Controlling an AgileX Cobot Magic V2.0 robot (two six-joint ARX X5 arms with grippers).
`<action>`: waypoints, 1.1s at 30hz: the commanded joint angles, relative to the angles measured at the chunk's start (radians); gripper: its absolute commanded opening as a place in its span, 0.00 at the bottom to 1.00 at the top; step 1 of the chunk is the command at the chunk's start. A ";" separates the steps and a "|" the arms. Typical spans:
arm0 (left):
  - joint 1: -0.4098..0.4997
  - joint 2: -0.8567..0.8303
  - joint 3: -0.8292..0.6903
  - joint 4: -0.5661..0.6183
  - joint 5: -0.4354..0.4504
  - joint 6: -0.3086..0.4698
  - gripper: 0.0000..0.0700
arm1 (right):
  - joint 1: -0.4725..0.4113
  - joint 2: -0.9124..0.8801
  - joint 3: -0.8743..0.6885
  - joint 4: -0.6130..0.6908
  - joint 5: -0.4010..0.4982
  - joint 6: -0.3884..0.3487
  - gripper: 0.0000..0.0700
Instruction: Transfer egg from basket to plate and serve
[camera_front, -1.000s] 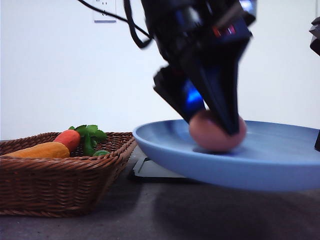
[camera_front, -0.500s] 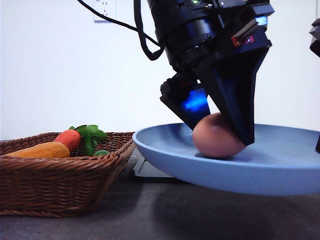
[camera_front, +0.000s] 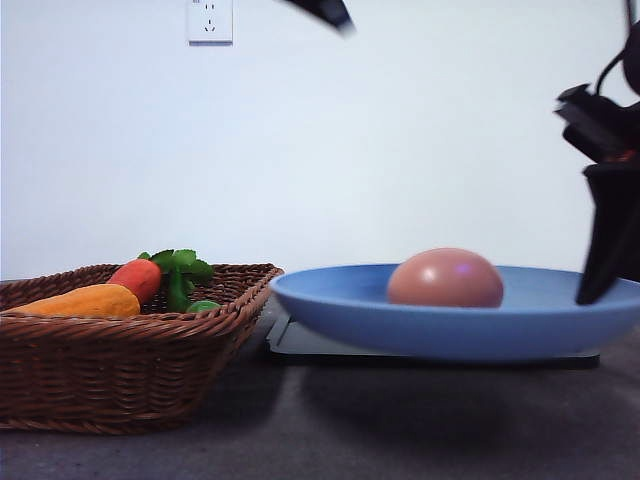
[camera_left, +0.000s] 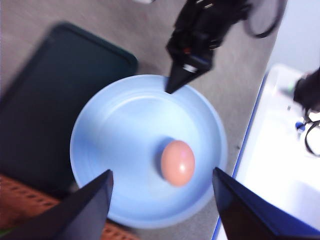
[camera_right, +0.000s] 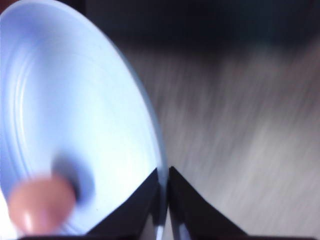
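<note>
Your egg (camera_front: 445, 278) sits loose in the plate (camera_front: 340, 305), which is in front of the black tray (camera_front: 300, 340), right of the basket (camera_front: 120, 370). Your left gripper (camera_left: 160, 200) hangs above it, jaws spread wide, holding nothing. Right gripper (camera_right: 163, 200) is pinched on the plate's right rim

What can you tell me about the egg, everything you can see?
The egg is small, smooth and oval, pinkish brown with a soft shine on top. It looks whole, with no cracks showing. It lies on its side inside the light blue plate, a little off the middle, casting a small shadow. Only the plate touches it. The left gripper hangs open above it, fingers apart and not touching.
</note>
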 joint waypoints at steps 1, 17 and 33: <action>0.009 -0.048 0.021 -0.008 0.002 -0.006 0.58 | -0.012 0.068 0.062 0.007 -0.011 -0.037 0.00; 0.103 -0.416 0.021 -0.085 0.002 -0.018 0.58 | -0.064 0.546 0.480 0.052 -0.011 -0.033 0.00; 0.103 -0.427 0.021 -0.107 0.001 -0.023 0.58 | -0.070 0.558 0.514 0.050 -0.017 -0.034 0.34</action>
